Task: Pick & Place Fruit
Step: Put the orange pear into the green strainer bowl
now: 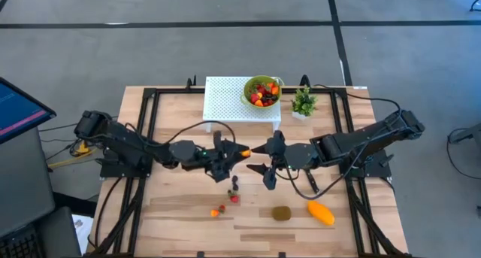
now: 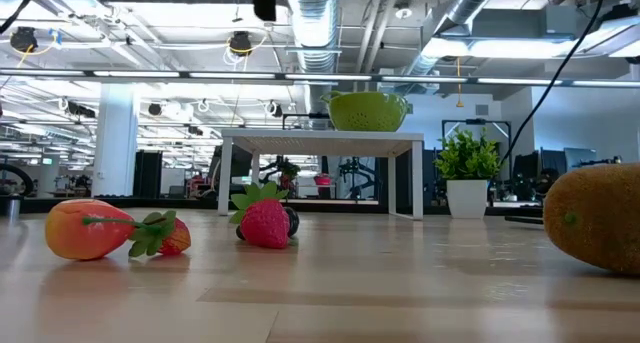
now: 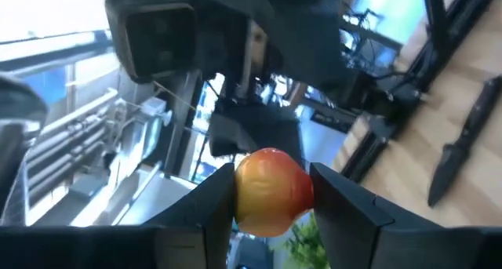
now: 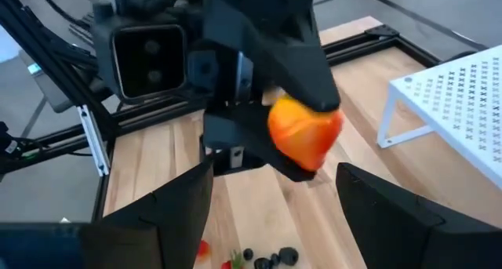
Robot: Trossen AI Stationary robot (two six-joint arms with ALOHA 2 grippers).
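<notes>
Mid-table, left tool (image 1: 239, 151) clamps what looks like a peach (image 3: 271, 190); right tool (image 1: 264, 167) gapes nearby.

A white perforated stand (image 1: 242, 97) sits at the table's (image 1: 180, 220) twelve o'clock edge, on four legs. A green colander bowl (image 1: 261, 91) rests on its top, toward the three o'clock end. Just off that end — at about one o'clock on the table — stands a small green potted plant (image 1: 304, 102) in a white pot. A slim black knife (image 3: 463, 143) lies flat on the wood. Well off the table at nine o'clock, a monitor (image 1: 19, 107) shows a lit screen — its content too small to read.
</notes>
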